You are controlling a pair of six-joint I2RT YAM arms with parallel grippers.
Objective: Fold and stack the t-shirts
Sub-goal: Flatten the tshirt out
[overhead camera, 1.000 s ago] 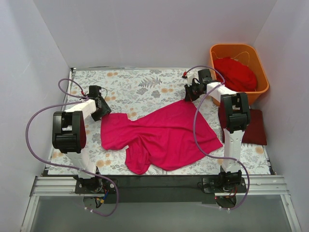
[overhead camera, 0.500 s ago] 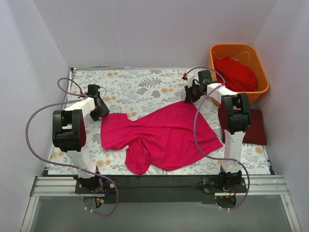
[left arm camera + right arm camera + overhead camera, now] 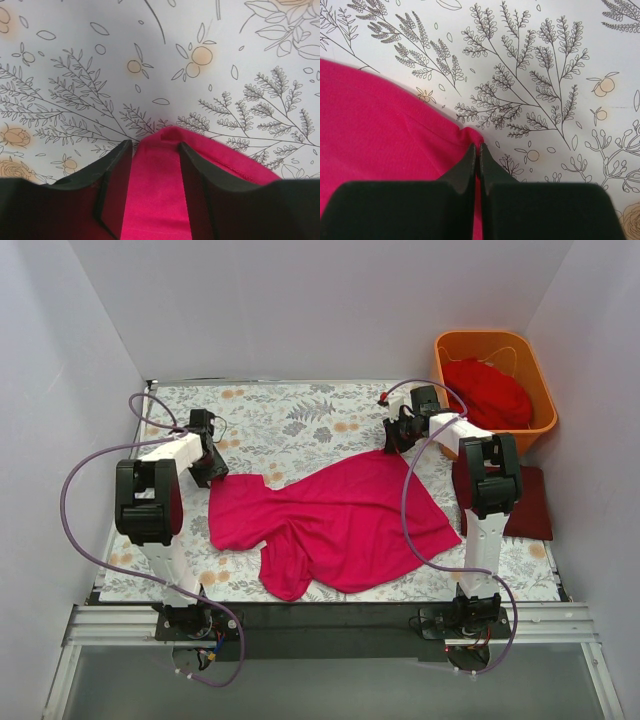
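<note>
A magenta-pink t-shirt (image 3: 340, 515) lies spread and rumpled in the middle of the floral cloth. My left gripper (image 3: 212, 476) sits low at the shirt's far left corner. In the left wrist view its jaws (image 3: 155, 145) stand apart and straddle a strip of the pink fabric (image 3: 155, 200). My right gripper (image 3: 392, 444) is at the shirt's far right corner. In the right wrist view it (image 3: 478, 146) is shut on the pink edge (image 3: 380, 125). A scarlet t-shirt (image 3: 490, 390) is bunched in the tub. A dark maroon t-shirt (image 3: 530, 505) lies flat at the right.
The orange plastic tub (image 3: 437, 350) stands at the back right corner. The grey floral-print cloth (image 3: 290, 420) covers the table, with white walls on three sides. The arm bases and purple cables sit at the near edge.
My left gripper has edged onto the shirt's left corner and its jaws have narrowed around the fabric. The right gripper has stayed shut on its corner.
</note>
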